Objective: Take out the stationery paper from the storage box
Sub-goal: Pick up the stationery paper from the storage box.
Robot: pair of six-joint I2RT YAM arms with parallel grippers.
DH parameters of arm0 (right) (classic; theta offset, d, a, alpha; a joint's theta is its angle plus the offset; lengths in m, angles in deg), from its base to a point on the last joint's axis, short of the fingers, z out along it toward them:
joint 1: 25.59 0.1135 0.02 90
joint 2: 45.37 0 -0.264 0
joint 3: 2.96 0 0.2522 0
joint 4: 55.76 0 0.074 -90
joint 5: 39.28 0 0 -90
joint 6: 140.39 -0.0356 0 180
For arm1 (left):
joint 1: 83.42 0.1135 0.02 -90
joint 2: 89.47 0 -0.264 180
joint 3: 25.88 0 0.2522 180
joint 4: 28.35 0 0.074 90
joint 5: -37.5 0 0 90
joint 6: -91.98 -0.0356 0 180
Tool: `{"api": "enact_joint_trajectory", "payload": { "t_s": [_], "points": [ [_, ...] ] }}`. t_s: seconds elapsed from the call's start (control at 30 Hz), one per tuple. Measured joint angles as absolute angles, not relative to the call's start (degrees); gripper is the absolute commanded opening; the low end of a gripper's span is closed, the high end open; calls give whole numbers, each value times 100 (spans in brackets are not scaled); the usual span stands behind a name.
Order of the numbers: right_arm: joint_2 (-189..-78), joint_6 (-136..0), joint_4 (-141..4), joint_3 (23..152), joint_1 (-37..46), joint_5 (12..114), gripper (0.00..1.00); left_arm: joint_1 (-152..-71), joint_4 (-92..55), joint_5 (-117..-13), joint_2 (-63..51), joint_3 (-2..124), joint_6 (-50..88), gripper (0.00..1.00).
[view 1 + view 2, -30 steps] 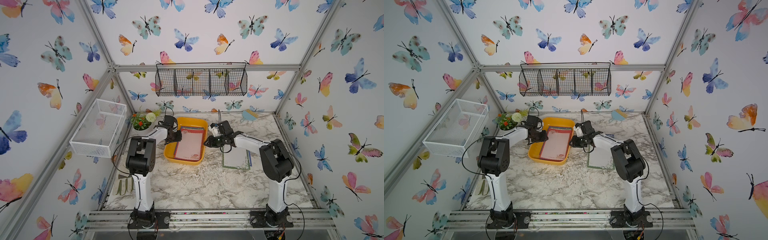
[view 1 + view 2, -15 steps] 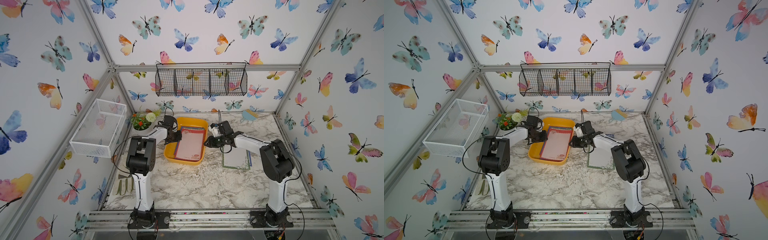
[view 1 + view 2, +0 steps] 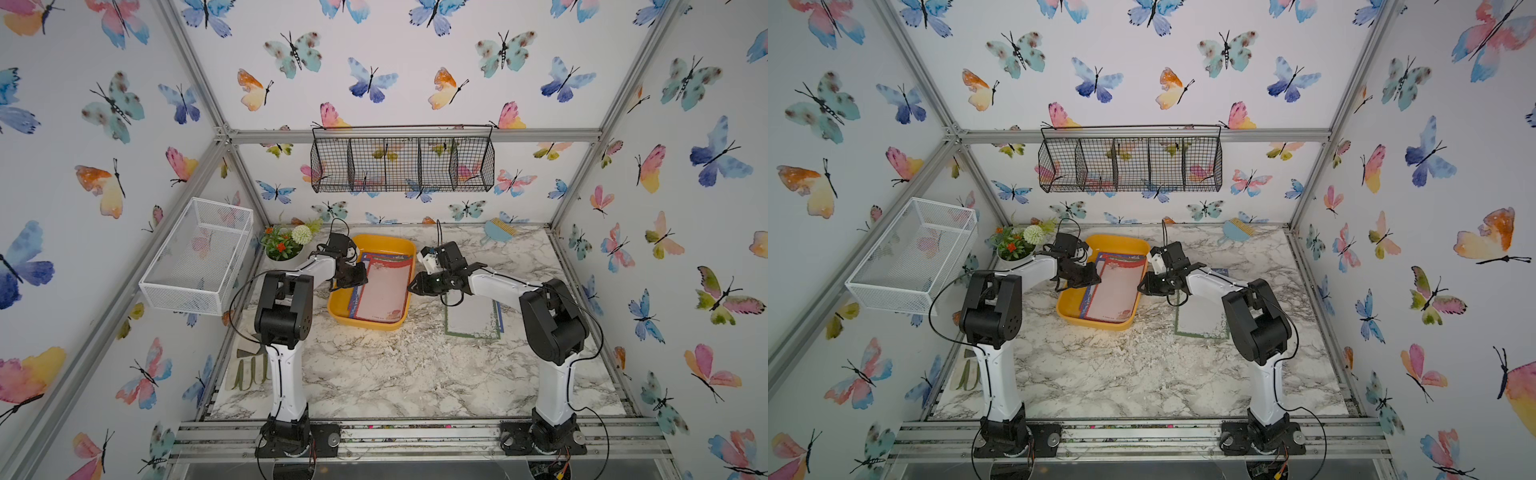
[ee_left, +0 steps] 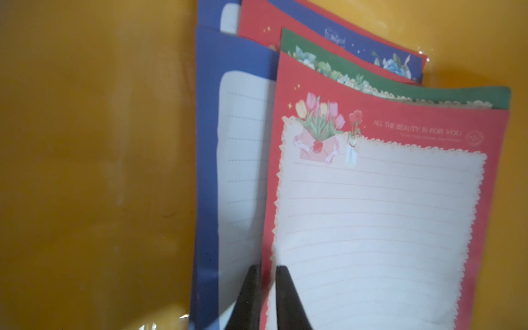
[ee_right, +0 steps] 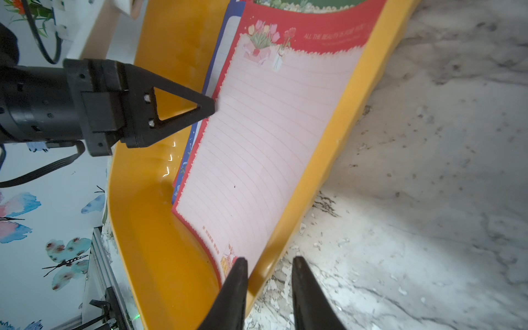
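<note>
One yellow tray (image 3: pixel 386 243); at least five bordered sheets (image 4: pixel 243 171) fanned inside it; two loose sheets (image 3: pixel 471 318) flat beside it. Left gripper (image 4: pixel 268 268) closing on the top red sheet (image 4: pixel 371 214) at its side edge; right gripper (image 5: pixel 270 264) with jaws apart, astride the tray's wall. White marble table (image 3: pixel 395 374), butterfly-papered walls (image 3: pixel 415 62)

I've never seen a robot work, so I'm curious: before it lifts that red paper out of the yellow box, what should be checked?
1. Left fingers straddle the red sheet at its edge: ok.
2. Pinch closed tight: cannot tell; a slim gap shows.
3. Only the red sheet caught, not the blue sheet beneath: cannot tell.
4. Right fingers astride the box rim: ok.
5. Green sheet on the table lies clear of the box: ok.
</note>
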State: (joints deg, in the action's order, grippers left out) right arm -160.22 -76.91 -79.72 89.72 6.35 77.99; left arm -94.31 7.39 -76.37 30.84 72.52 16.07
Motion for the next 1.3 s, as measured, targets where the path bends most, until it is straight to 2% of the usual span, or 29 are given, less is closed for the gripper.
{"api": "enact_joint_trajectory", "payload": {
  "t_s": [0.3,0.4,0.63,0.87,1.13,1.3],
  "points": [
    [-16022,-7689,-7979,8974,635,7799,29,-9320,481,-8606,3093,7226,1898,12],
    [-16022,-7689,-7979,8974,635,7799,29,-9285,405,-8811,3139,7217,1961,23],
    [-16022,-7689,-7976,8974,635,7801,29,-9263,374,-8920,3182,7173,1963,29],
    [-16022,-7689,-7976,8972,635,7803,29,-9298,411,-9073,3372,7184,1826,24],
    [-16022,-7689,-7968,8956,635,7805,29,-9405,573,-9091,3425,7243,1659,0],
    [-15987,-7669,-7985,8956,635,7766,29,-9405,608,-9067,3399,7243,1546,0]
  ]
}}
